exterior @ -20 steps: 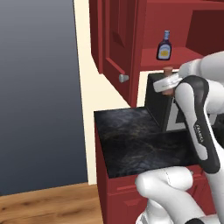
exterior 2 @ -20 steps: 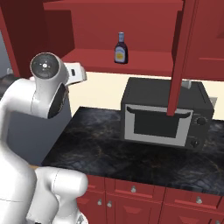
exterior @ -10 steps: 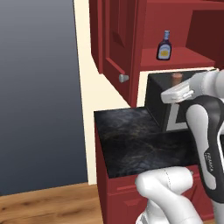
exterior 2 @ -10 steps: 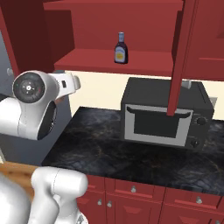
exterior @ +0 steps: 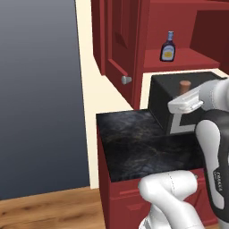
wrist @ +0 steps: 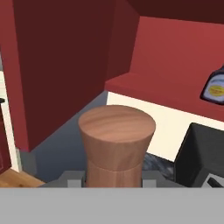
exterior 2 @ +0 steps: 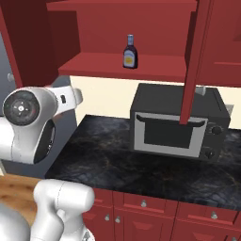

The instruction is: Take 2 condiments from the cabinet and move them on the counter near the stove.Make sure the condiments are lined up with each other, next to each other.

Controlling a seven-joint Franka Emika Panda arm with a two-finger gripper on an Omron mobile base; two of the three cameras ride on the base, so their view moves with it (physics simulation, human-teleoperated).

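The jaws are clamped on the brown shaker (wrist: 116,146), which stands upright between them in the hand view, and its paler top is close to the camera. In the left base view the top of the shaker (exterior: 184,86) shows above the white hand, in the air in front of the black microwave (exterior: 163,100) and above the desk (exterior: 134,143). The purple bottle (exterior 2: 130,52) with the yellow label stands upright on the red shelf of the open cabinet (exterior 2: 117,63), well apart from the shaker. The microwave stands on the black desk under this shelf. The cabinet door (exterior: 117,40) with the round silver knob (exterior: 126,80) is open.
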